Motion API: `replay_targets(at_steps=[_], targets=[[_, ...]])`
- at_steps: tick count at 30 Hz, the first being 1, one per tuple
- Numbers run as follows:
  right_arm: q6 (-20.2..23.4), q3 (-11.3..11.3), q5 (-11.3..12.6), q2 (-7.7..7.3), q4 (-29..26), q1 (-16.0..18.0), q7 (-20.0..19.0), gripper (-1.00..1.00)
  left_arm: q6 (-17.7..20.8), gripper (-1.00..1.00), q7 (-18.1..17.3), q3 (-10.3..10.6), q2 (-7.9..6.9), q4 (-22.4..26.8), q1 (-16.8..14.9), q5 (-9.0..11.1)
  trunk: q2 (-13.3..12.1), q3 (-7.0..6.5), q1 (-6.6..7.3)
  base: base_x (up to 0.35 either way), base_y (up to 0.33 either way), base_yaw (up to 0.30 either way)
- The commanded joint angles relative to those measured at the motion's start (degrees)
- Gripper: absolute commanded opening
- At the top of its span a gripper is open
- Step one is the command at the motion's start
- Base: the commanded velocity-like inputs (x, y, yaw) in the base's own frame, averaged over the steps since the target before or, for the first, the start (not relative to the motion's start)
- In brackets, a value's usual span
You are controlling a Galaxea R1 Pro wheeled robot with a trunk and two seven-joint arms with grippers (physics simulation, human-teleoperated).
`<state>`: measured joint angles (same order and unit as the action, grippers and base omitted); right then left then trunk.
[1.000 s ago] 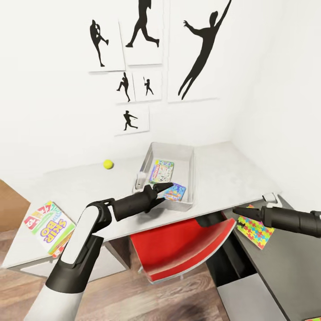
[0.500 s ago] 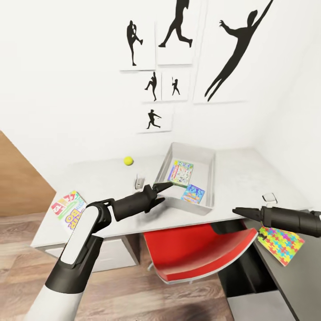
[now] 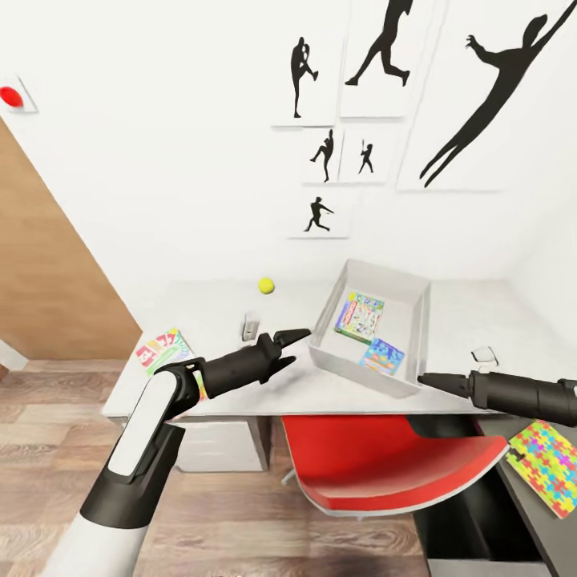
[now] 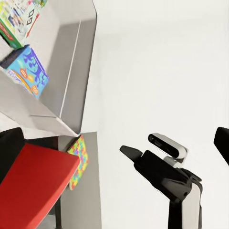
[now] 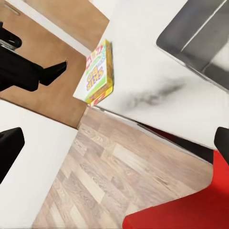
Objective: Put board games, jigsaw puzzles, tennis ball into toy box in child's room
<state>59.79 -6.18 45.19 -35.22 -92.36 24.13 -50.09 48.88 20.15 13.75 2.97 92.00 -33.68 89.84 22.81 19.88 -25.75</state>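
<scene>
On the pale grey desk (image 3: 449, 320), the toy box (image 3: 336, 308) already holds two of the board games: a green-edged box (image 3: 358, 316) and a smaller blue one (image 3: 382, 356), lying flat side by side on its floor. That leaves four toys, by my count. The yellow-green board game (image 3: 163, 351) sits at the desk's far left end, partly behind the left arm. The tennis ball (image 3: 265, 284) rests near the back wall, well apart from the toy box. One jigsaw puzzle (image 3: 551, 463) lies on the lower dark grey section at the right; the second puzzle I cannot pick out with confidence.

The left pincer (image 3: 290, 336) hovers over the desk just beside the toy box's near corner, fingers wide open and holding nothing. The right pincer (image 3: 430, 380) hangs off the desk's front edge; its fingers are wide open and empty.

The small grey clip-like object (image 3: 251, 326) seen between the ball and the left pincer is the left arm's own wrist camera. A red chair (image 3: 385, 465) is tucked beneath. Behind, a white wall carries black silhouette posters (image 3: 489, 96) of athletes; wood flooring (image 3: 48, 433) and a brown wooden panel (image 3: 48, 280) show at the left.
</scene>
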Motion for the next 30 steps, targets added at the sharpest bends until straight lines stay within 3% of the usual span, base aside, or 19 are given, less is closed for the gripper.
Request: replay_targets(at_steps=[1, 12, 30], targets=[[0.2, -0.1, -0.2, -0.02, 0.0, 0.0, -0.3, 1.0, 0.1, 1.0, 0.6, 0.0, 0.0, 0.0, 0.0, 0.6, 0.1, 0.1, -0.03, 0.0, 0.049, 0.279], [0.2, -0.1, -0.2, -0.02, 0.0, 0.0, -0.3, 1.0, 0.2, 1.0, 0.5, 0.1, -0.07, 0.0, 0.2, 0.6, 0.1, 0.1, -0.03, 0.0, 0.178, 0.279], [0.2, -0.2, -0.2, -0.02, -0.1, 0.0, -0.3, 1.0, 0.2, 1.0, 0.5, 0.1, -0.07, 0.0, 0.1, 0.5, 0.1, 0.1, -0.03, 0.0, 0.305, 0.279]])
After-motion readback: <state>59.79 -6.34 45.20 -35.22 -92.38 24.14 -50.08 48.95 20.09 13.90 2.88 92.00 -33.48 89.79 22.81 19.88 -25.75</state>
